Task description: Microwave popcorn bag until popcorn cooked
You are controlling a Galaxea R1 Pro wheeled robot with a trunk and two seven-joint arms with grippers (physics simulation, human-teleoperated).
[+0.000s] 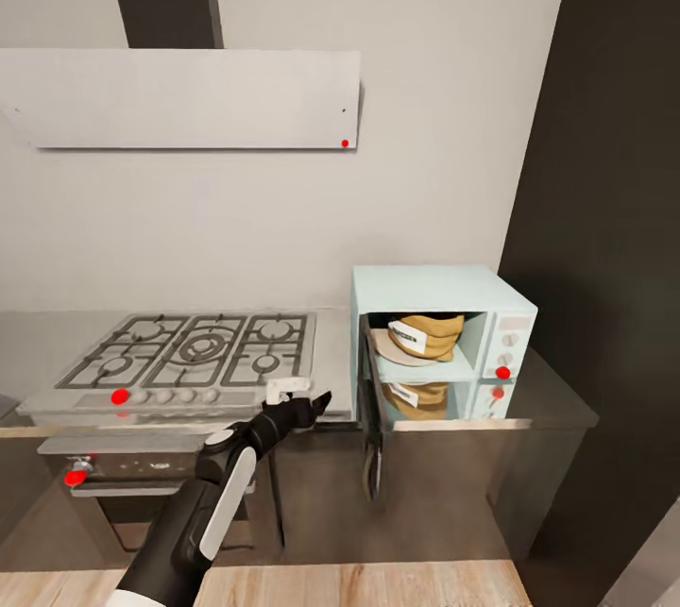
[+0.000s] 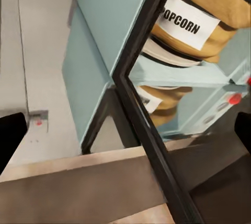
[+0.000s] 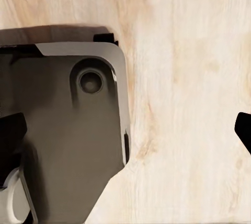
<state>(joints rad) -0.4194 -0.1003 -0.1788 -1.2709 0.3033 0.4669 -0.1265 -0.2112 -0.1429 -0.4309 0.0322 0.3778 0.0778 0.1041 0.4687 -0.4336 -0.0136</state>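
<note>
- The popcorn bag (image 1: pixel 422 339) lies on its side inside the microwave (image 1: pixel 439 291), resting on a pale round plate (image 1: pixel 397 354) in the cavity; its white label faces the opening. The left wrist view reads the word POPCORN on that label, on the popcorn bag (image 2: pixel 209 20).
- The microwave stands at the right end of the countertop (image 1: pixel 557 404), close to the dark tall panel (image 1: pixel 604 239) on its right. Its door (image 1: pixel 371 418) is swung open, seen edge-on as a dark frame dropping past the counter edge. The shiny steel under it mirrors the box and the sack.
- A red dot (image 1: pixel 502 372) shows on the white knob panel.
- Left of the microwave the gas hob (image 1: pixel 194 352) is set into the worktop, with a grey hood (image 1: pixel 179 97) on the wall above and the black oven (image 1: pixel 142 475) below.
- The left gripper (image 1: pixel 316 402) hovers at the counter's front edge, between hob and open door, just short of the door. Its fingers are spread wide and hold nothing; the door frame (image 2: pixel 151 130) lies between them in the wrist view.
- The right gripper (image 3: pixel 130 130) points down at the wooden floor (image 3: pixel 183 78) beside the robot's grey base (image 3: pixel 68 130), fingers (image 3: pixel 10 135) parted and empty.
</note>
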